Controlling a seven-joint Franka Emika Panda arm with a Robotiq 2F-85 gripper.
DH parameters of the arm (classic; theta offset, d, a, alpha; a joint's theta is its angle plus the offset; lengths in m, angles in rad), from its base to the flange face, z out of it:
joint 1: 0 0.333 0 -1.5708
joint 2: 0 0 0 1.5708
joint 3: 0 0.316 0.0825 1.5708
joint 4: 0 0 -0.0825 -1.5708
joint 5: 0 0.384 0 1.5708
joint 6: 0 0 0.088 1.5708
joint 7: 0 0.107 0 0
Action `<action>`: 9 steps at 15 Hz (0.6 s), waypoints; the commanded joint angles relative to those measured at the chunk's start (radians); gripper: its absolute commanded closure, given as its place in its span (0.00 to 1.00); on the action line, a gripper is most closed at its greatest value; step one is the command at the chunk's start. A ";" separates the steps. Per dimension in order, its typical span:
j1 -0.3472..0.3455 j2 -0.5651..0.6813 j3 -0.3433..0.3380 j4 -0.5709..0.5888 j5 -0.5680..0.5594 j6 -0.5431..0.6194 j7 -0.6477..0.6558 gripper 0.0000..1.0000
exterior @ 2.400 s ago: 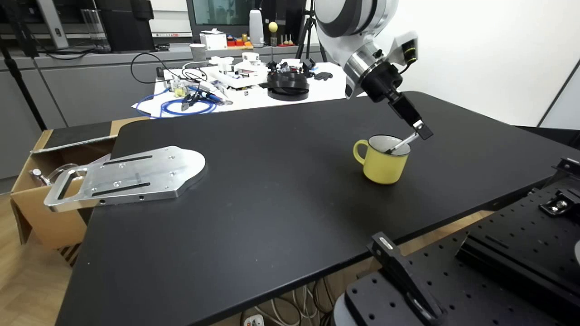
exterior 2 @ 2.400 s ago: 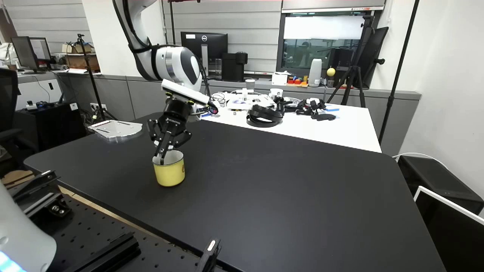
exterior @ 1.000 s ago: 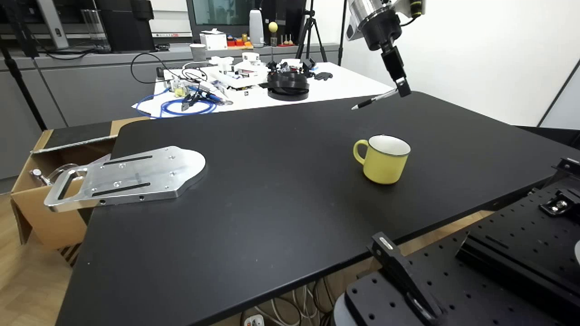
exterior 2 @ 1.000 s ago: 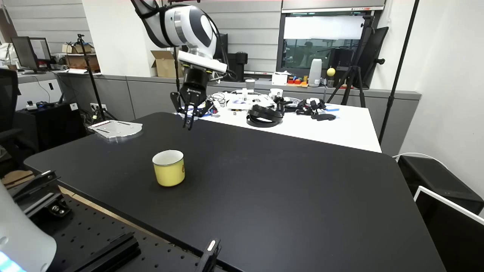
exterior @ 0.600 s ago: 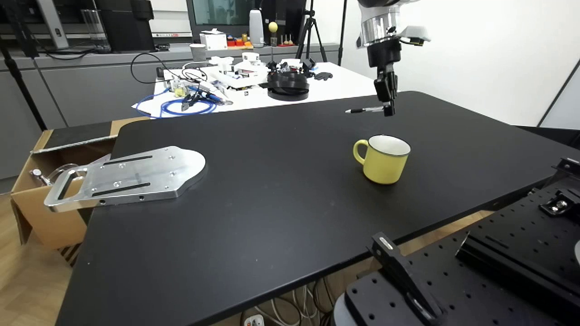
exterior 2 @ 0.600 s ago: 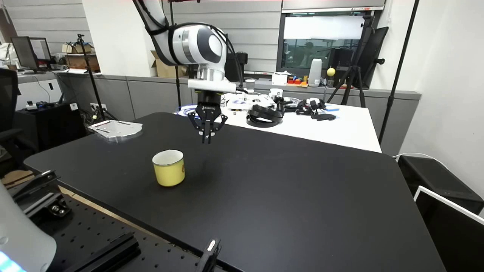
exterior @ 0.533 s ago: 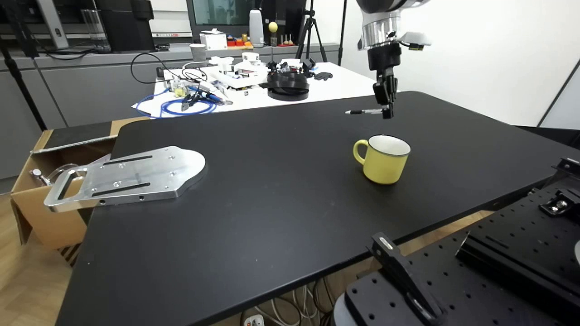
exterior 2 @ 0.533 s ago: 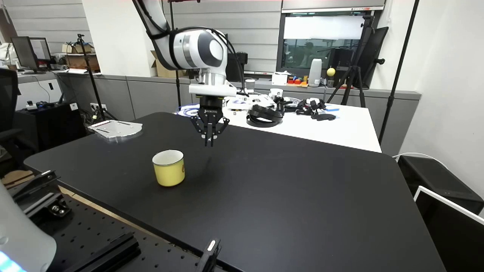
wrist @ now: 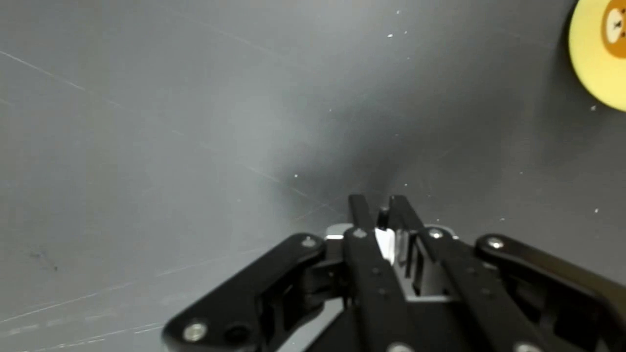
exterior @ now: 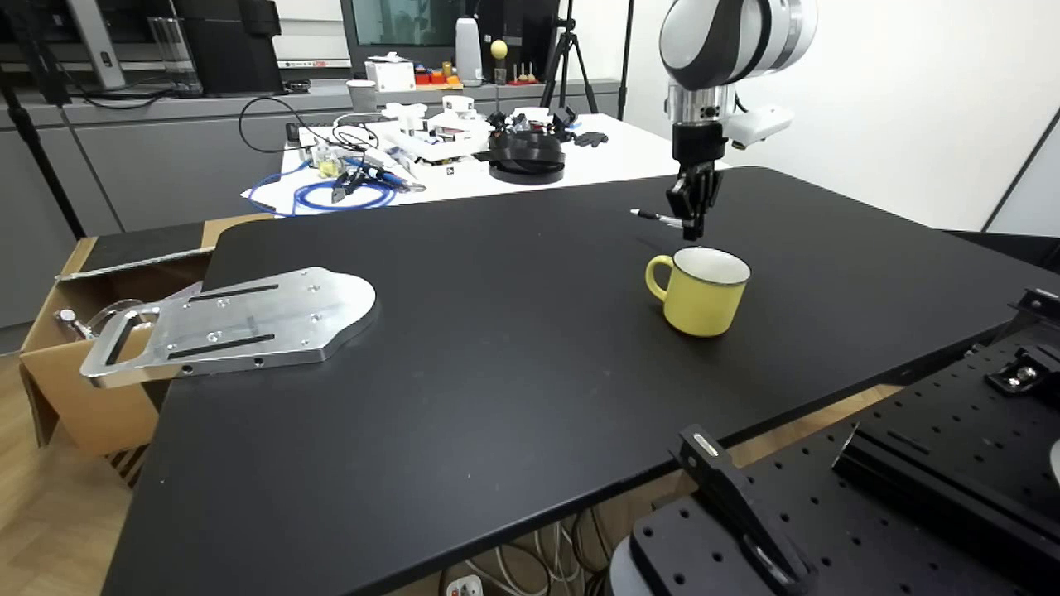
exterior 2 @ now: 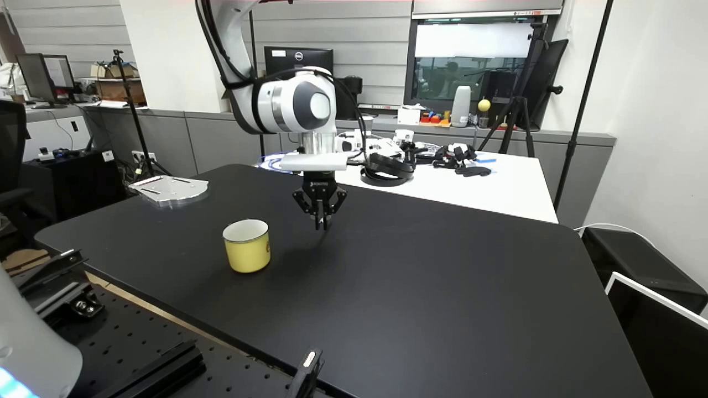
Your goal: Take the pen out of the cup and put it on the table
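One gripper (exterior 2: pixel 321 225) is pointing down, jaws narrow, pinching one pen (exterior: pixel 662 219). Pen is jutting sideways, hovering above one black table (exterior: pixel 464 447). One yellow cup (exterior: pixel 702 306) is standing upright on black table, apart from pen and gripper. One silver plate (exterior: pixel 258 316) is overhanging table edge; one white table (exterior 2: pixel 481 193) is standing behind.

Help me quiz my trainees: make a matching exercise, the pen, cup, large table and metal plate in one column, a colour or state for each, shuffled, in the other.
Things
1. pen
2. cup
3. large table
4. metal plate

Descriptions
A. silver
B. held in the gripper
C. yellow, upright
D. black, rounded corners

Pairs: 1-B, 2-C, 3-D, 4-A
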 commanded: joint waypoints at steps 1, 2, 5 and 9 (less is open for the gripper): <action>0.040 0.025 -0.039 -0.010 -0.035 0.062 0.106 0.96; 0.049 0.031 -0.046 -0.010 -0.041 0.066 0.121 0.96; 0.066 0.045 -0.058 -0.006 -0.039 0.064 0.147 0.53; 0.073 0.039 -0.056 -0.007 -0.034 0.047 0.153 0.24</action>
